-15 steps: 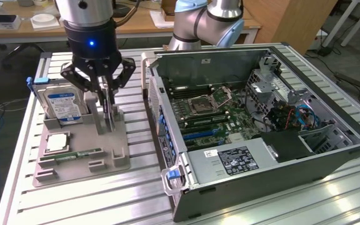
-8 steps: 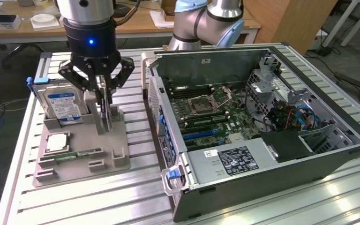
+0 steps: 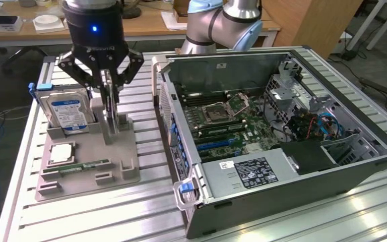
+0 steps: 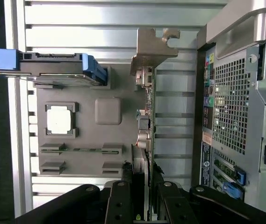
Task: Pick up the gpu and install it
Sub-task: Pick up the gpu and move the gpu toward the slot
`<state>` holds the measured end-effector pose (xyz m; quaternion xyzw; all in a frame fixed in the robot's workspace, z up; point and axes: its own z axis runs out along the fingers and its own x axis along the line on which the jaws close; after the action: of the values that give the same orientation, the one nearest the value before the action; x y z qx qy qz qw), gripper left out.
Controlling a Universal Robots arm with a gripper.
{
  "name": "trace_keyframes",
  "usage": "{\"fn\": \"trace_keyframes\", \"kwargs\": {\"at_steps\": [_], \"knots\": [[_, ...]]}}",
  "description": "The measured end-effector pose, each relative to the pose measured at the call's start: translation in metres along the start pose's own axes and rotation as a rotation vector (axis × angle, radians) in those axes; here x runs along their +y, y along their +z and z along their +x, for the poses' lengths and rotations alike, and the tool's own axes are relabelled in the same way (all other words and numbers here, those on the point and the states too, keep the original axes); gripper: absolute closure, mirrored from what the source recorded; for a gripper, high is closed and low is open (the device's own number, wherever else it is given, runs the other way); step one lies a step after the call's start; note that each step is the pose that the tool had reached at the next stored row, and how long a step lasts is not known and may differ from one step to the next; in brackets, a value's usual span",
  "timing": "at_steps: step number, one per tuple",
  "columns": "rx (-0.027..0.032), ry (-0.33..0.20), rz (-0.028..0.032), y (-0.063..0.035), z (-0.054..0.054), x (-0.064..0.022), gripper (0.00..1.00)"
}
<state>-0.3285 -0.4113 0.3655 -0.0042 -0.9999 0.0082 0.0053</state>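
The jaws are closed on the upper edge of the gpu (image 4: 143,122), which stands upright on edge in the grey holder (image 3: 123,169). A clean pick requires a square grip and a straight vertical pull without twisting. The hard drive (image 3: 69,111) stands just beside it on the exterior view's left. The open computer case (image 3: 355,169) lies right, across a strip of bare table (image 3: 79,222).
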Motion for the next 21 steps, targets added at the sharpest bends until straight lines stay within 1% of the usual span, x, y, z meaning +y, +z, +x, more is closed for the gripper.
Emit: {"fn": "trace_keyframes", "kwargs": {"at_steps": [5, 17, 18, 20, 21], "knots": [[0.0001, 0.0, 0.0009, -0.0138, 0.0, -0.0002, 0.74], [0.0, 0.0, 0.0008, -0.0678, 0.0, -0.0011, 0.74], [0.0001, 0.0, 0.0008, -0.0692, 0.0, -0.0012, 0.74], [-0.0017, 0.0, 0.0005, -0.0694, 0.0, -0.0012, 0.74], [-0.0015, 0.0, -0.0006, -0.0695, 0.0, -0.0012, 0.74]]}}
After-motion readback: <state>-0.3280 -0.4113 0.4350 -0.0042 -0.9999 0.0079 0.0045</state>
